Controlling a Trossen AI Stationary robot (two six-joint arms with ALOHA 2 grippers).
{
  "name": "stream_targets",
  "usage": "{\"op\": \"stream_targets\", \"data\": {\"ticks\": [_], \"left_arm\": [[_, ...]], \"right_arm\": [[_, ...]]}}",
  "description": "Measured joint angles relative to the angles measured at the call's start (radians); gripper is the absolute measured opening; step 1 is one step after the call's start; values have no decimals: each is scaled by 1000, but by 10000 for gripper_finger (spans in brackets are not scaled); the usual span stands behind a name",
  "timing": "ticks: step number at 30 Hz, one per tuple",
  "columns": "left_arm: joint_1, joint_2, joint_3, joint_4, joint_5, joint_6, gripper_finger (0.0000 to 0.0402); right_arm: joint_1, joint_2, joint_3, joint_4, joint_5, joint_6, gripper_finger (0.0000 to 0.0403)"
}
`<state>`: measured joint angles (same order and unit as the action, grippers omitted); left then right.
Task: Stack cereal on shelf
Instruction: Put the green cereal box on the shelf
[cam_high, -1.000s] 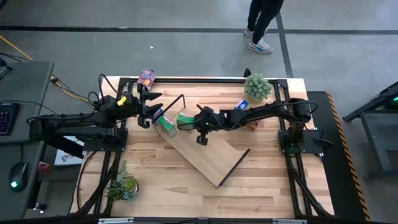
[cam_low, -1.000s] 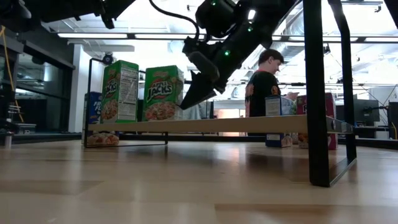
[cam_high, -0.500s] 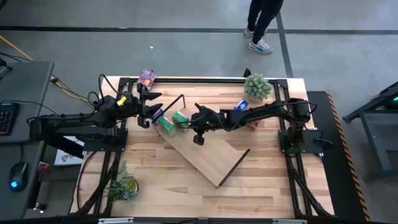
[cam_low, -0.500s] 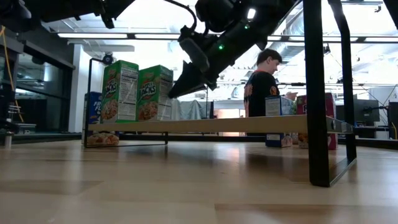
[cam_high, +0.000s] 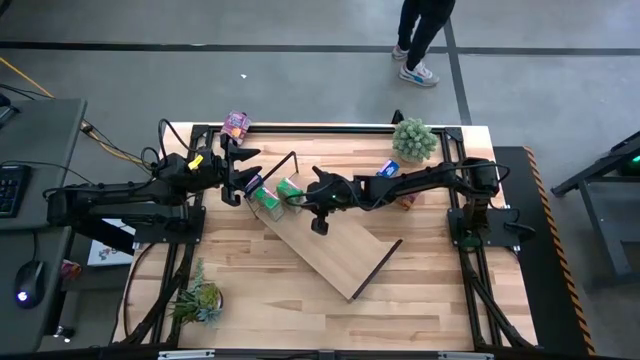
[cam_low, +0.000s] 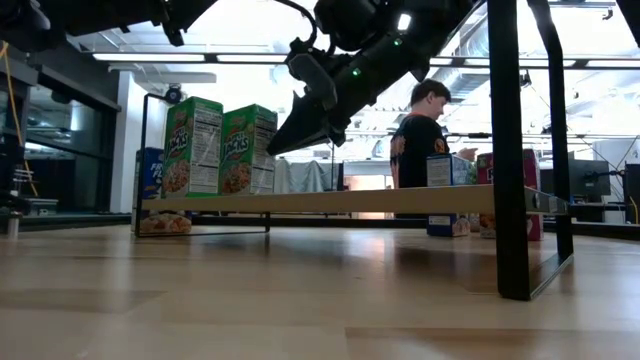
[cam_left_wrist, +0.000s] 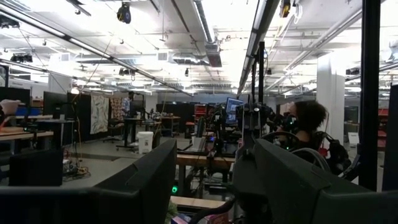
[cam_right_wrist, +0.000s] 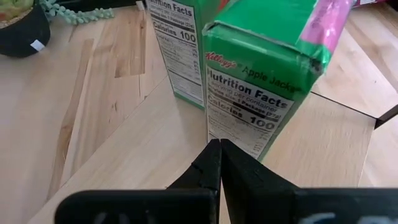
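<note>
On the slatted wooden tabletop (cam_high: 250, 290), the long light-wood shelf board (cam_high: 330, 250) carries two upright green cereal boxes (cam_low: 248, 150) at its far-left end; the right gripper (cam_right_wrist: 219, 163), fingers closed and empty, sits just beside the nearer box.

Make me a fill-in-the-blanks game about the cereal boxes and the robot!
On top of the shelf stand ___ cereal boxes.
The first box and the second box are both coloured ___.
The right tool, close beside the second box, has its fingers ___.
Missing words: two; green; shut.
</note>
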<state>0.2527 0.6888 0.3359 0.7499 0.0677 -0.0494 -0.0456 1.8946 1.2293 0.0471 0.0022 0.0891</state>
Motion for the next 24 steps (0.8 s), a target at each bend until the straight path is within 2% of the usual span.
{"op": "stream_targets", "data": {"ticks": [24], "left_arm": [[0,0,0,0,0,0,209]], "right_arm": [[0,0,0,-2,-46,-19,0]]}}
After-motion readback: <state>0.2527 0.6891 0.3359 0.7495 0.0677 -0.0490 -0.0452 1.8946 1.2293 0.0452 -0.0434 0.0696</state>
